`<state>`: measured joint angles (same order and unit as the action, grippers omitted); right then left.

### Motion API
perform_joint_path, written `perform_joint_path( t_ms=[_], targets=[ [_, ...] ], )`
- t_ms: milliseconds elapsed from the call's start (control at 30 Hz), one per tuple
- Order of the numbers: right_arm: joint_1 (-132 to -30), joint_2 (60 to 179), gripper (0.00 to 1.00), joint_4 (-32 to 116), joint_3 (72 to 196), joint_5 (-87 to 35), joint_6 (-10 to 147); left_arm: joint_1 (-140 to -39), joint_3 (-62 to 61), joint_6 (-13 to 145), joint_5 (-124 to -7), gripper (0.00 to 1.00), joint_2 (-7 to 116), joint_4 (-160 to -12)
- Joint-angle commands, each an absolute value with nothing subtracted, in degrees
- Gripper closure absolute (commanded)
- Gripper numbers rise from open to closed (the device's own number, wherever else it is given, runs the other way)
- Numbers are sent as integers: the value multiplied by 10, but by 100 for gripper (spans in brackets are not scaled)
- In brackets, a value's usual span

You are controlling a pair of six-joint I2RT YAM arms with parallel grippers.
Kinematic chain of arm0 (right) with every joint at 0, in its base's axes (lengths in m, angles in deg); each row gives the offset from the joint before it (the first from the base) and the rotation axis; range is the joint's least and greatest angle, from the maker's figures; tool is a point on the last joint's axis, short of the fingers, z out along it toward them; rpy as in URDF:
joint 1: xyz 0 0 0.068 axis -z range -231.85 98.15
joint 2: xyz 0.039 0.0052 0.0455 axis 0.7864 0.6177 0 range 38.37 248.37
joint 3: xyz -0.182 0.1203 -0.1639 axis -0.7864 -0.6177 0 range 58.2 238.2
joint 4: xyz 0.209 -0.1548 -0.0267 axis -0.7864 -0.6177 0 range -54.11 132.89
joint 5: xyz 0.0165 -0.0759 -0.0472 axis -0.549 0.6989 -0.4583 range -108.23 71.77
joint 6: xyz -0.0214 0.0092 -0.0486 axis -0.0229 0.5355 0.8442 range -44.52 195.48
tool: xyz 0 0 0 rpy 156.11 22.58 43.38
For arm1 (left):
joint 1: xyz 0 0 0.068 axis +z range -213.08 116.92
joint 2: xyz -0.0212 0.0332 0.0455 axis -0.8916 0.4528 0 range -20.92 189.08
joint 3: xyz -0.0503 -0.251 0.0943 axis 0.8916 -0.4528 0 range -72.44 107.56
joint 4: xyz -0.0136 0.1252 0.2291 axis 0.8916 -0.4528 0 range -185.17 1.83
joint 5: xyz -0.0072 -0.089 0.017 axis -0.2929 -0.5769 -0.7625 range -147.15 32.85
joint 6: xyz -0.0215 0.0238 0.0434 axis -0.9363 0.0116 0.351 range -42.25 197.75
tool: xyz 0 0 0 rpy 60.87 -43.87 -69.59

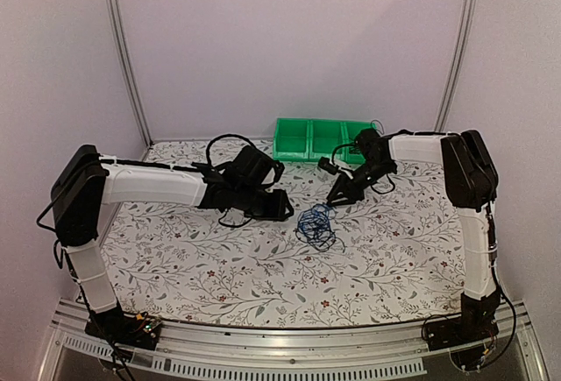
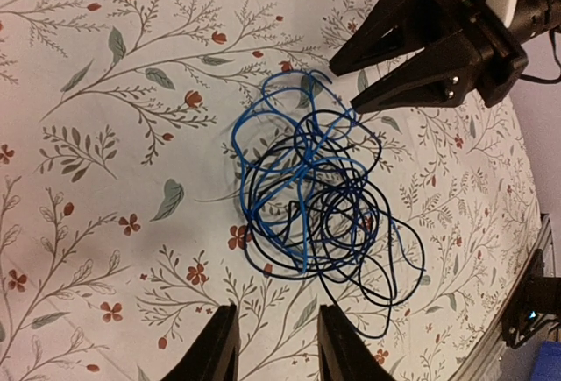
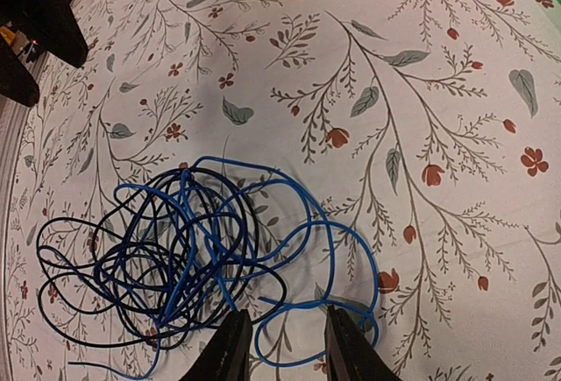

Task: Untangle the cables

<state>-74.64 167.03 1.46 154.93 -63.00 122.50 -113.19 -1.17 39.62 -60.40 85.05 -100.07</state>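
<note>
The cables point(image 1: 316, 226) lie in a small loose tangle of thin blue and black wire on the floral table, between both arms. In the left wrist view the tangle point(image 2: 320, 201) lies just ahead of my open, empty left gripper point(image 2: 276, 346), whose fingertips hover short of it. My right gripper point(image 3: 282, 350) is open, its fingertips over the blue loops at the far edge of the tangle point(image 3: 188, 250); nothing is gripped. The right gripper also shows in the left wrist view point(image 2: 399, 70), open, at the tangle's far side.
A green bin point(image 1: 324, 138) with compartments stands at the back of the table. The thick black arm cables point(image 1: 230, 143) loop above the left wrist. White walls and metal posts enclose the table. The table's front rail point(image 1: 289, 342) runs along the near edge.
</note>
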Motion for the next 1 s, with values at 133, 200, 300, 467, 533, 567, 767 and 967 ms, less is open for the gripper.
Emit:
perform_joint_path(
  t_ms=[133, 200, 300, 467, 533, 567, 767, 967],
  targets=[
    [-757, 1689, 67, -42, 1572, -680, 1253, -1140, -24, 397, -595, 66, 833, -1010],
    [-757, 1684, 66, -58, 1570, -683, 1273, -1141, -29, 395, -593, 66, 829, -1010],
    [-757, 1676, 66, -76, 1566, -685, 1292, -1143, -35, 390, -591, 66, 826, -1008],
    [-757, 1673, 66, -81, 1571, -691, 1296, -1149, -37, 385, -586, 66, 826, -1007],
    [-757, 1674, 66, -73, 1571, -688, 1289, -1152, -37, 384, -584, 66, 826, -1007],
    [-757, 1675, 65, -72, 1573, -689, 1282, -1153, -38, 383, -583, 66, 826, -1007],
    [-757, 1677, 59, -108, 1581, -714, 1292, -1156, -35, 384, -581, 66, 826, -1008],
    [-757, 1668, 56, -162, 1580, -717, 1346, -1157, -31, 385, -582, 66, 829, -1009]
  ],
)
